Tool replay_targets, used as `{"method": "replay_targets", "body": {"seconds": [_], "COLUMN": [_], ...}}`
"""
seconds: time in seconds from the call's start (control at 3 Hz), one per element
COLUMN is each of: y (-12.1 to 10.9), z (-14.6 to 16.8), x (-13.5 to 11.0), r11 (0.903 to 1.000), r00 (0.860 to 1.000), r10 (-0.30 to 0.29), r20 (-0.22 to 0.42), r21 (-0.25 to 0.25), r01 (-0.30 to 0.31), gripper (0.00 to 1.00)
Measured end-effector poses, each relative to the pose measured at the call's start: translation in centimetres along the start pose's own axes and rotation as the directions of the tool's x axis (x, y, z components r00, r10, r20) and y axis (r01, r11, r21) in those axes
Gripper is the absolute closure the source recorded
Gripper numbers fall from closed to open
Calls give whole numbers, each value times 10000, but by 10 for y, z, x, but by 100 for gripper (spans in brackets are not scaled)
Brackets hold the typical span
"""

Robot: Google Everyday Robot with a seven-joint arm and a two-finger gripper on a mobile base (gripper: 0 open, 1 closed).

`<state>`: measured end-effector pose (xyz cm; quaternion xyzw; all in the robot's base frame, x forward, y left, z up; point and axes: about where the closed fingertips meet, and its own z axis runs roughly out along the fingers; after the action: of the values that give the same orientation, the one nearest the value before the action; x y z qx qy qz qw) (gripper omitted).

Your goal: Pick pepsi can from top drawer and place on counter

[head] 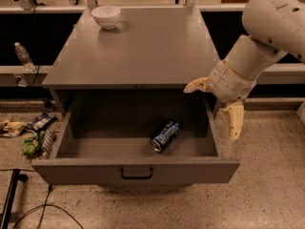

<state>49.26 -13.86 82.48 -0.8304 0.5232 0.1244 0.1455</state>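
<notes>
The pepsi can (166, 135) lies on its side in the open top drawer (136, 171), right of the middle, with one silver end facing the drawer's front. The counter (138, 44) is the grey top above the drawer. My gripper (215, 104) hangs at the drawer's right side, above its right wall, up and to the right of the can and apart from it. Its two cream fingers are spread wide, one pointing left over the counter's front right corner, one pointing down outside the drawer. It holds nothing.
A white bowl (106, 16) stands at the counter's back left. A clear water bottle (22, 56) stands on a shelf to the left. Snack bags (33, 132) lie on the speckled floor left of the drawer. Cables (28, 213) run along the floor at the front left.
</notes>
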Motion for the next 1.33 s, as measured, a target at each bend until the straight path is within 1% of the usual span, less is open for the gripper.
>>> {"method": "replay_targets", "body": {"seconds": [0.33, 0.67, 1.0, 1.33], "y": [-3, -3, -8, -13], "z": [8, 9, 26, 58], "x": [-1, -1, -10, -28], "r11": [9909, 9902, 9739, 9112], "r00": [9909, 9901, 9740, 9118], "r10": [-1345, -1396, -2265, -4104], "r20": [105, 147, 70, -145], "r21": [-60, -49, -108, -454], "r01": [1345, 1397, 2266, 4094], "gripper": [0, 0, 0, 0]}}
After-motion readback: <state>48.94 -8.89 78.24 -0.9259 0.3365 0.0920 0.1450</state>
